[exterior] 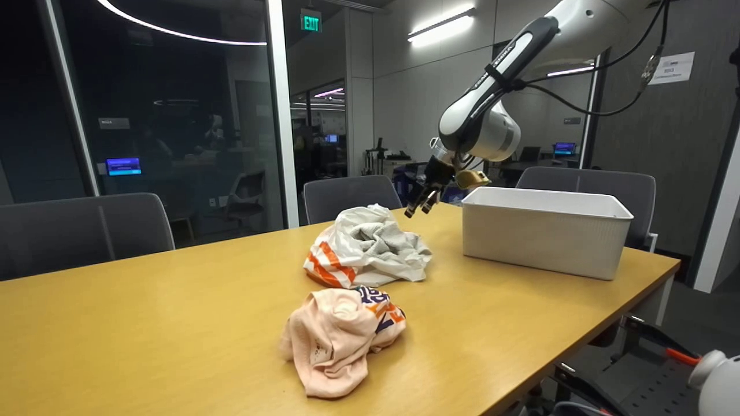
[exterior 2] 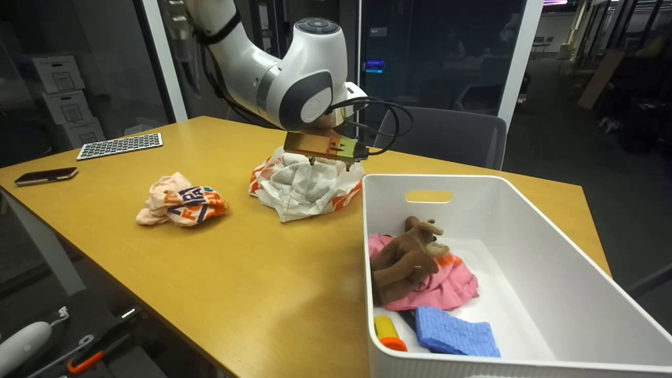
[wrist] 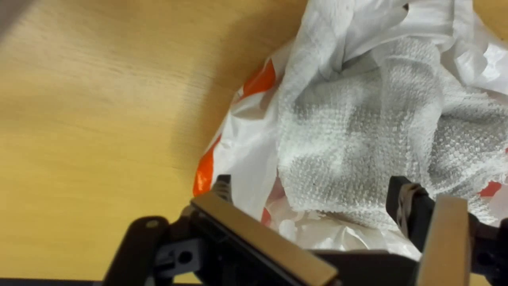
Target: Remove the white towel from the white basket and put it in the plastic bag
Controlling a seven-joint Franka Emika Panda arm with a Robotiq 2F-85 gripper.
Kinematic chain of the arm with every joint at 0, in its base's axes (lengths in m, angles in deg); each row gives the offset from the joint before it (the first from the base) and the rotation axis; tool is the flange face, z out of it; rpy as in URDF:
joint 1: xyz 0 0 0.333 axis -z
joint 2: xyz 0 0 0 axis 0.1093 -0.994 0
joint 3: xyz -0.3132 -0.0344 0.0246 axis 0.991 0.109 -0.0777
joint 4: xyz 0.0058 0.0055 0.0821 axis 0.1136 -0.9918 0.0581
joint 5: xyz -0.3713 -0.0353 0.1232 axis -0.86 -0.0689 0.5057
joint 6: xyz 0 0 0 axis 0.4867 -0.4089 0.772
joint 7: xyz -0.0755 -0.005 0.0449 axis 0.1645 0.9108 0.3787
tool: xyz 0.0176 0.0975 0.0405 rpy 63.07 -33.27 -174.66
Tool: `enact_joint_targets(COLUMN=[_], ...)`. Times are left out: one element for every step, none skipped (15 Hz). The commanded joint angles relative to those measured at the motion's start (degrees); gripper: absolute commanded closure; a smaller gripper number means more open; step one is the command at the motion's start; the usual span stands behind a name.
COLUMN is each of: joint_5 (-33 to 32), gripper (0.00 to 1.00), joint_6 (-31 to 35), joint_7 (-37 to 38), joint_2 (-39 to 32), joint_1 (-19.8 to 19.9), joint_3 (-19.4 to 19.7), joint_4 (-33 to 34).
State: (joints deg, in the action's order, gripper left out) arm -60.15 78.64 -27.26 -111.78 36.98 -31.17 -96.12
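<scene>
Below claw [wrist: 311, 182], apart | wht towel [wrist: 349, 151] in plas. bag [wrist: 250, 159] | claw released, wide

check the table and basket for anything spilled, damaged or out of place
Nothing looks spilled or clearly damaged. One mild oddity: the peach cloth lies crumpled on the table, outside both the white basket and the plastic bag, so it may be out of place.

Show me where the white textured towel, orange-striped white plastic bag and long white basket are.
White textured towel [wrist: 365, 139]: wrist view, middle of the folds.
Orange-striped white plastic bag [exterior: 334, 263]: in an exterior view, striped side.
Long white basket [exterior: 540, 240]: in an exterior view, outer wall.
</scene>
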Motion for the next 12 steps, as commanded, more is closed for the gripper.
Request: enact_joint_targets(joint_5=[6.14,7.91,9.40,12.08,14.53,15.49,16.83,17.53,15.75,13.81,9.97,13.75], gripper=[0.00,0.00,0.00,0.00,0.00,0.00,0.00,0.00,0.00,0.00,0.00,0.00], joint_6=[-7.69,-10.52,-12.85,-14.63,-14.73,-13.65,-11.66,-11.48,-10.80,-12.06,-12.24,-12.95], joint_7=[7.08,8.24,9.26,7.35,3.95,2.78,1.11,-0.28,-0.53,0.16,1.91,1.36], joint_2=[12.67,14.74,16.76,18.02,19.16,19.95,20.70,21.27,22.48,24.10,25.42,21.13], joint_1=[-6.84,-9.19,-11.77,-13.33,-15.09,-17.66,-19.88,-21.94,-24.14,-25.82,-27.28,-28.27], joint_3=[7.38,9.20,10.96,11.10,11.34,12.55,13.09,13.68,14.91,16.33,18.36,18.61], joint_4=[-7.47,-8.48,-9.49,-9.95,-10.85,-11.74,-12.82,-13.99,-15.31,-15.78,-15.98,-13.55])
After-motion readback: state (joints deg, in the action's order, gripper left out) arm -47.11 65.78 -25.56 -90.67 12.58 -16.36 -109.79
